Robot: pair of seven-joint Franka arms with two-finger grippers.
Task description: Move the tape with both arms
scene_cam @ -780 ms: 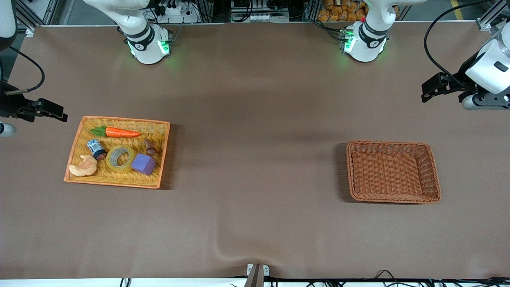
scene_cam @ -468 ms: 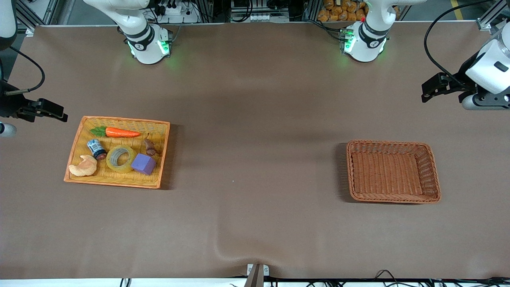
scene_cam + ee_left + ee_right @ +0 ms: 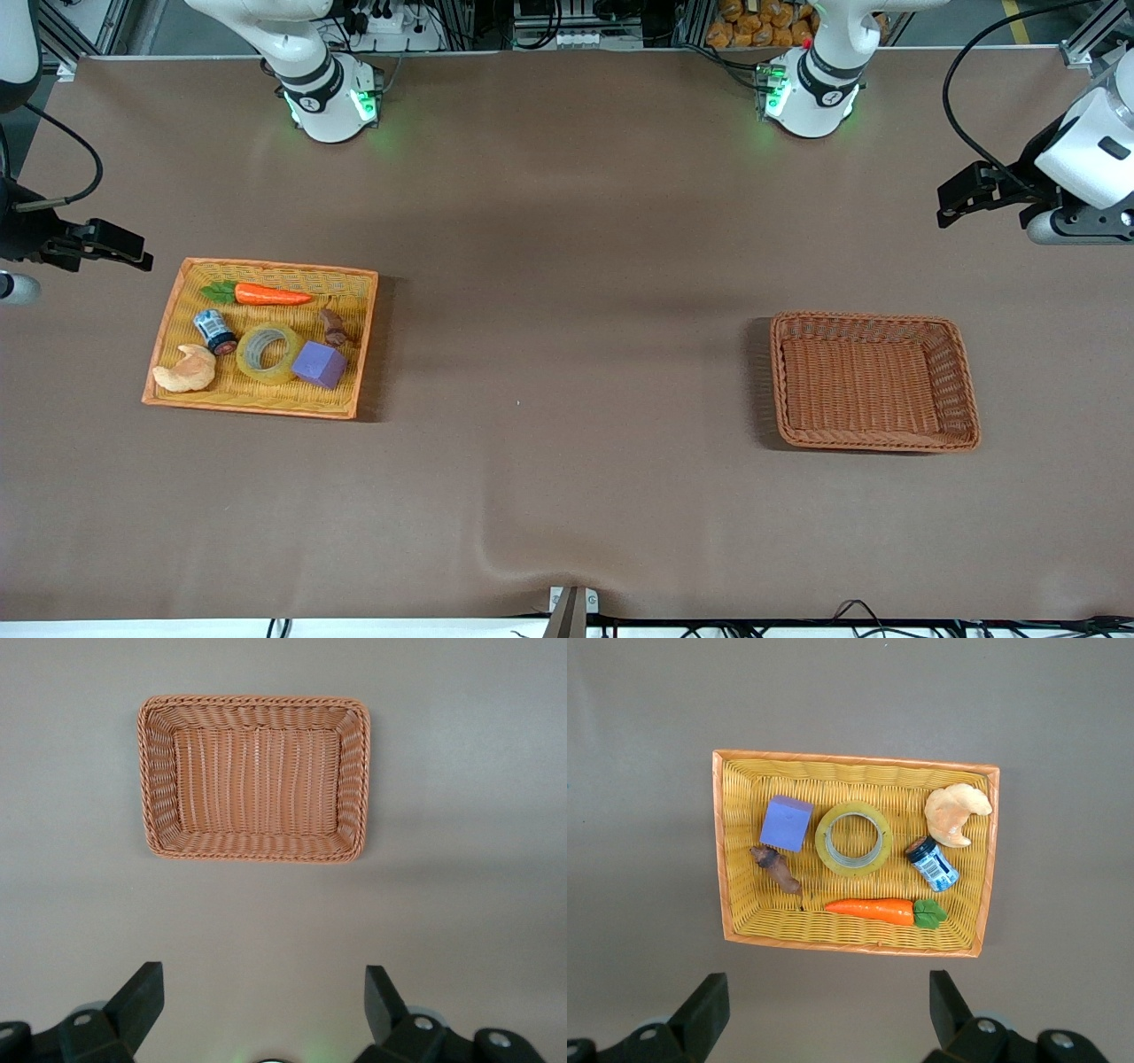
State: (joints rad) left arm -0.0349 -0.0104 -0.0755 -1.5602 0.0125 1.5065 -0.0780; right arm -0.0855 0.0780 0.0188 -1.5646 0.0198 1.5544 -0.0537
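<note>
Take the yellow tray as your reference. The right gripper hovers just off the tray's corner at the right arm's end of the table, fingers spread wide and empty. The tape lies flat in the tray, hole upward, between the blue-and-white can and the purple cube, so no long axis constrains your approach. The brown wicker basket sits well apart from the tray. The left gripper waits above the table, near the basket, also wide open and empty. Judge the right arm far nearer the tape.
</note>
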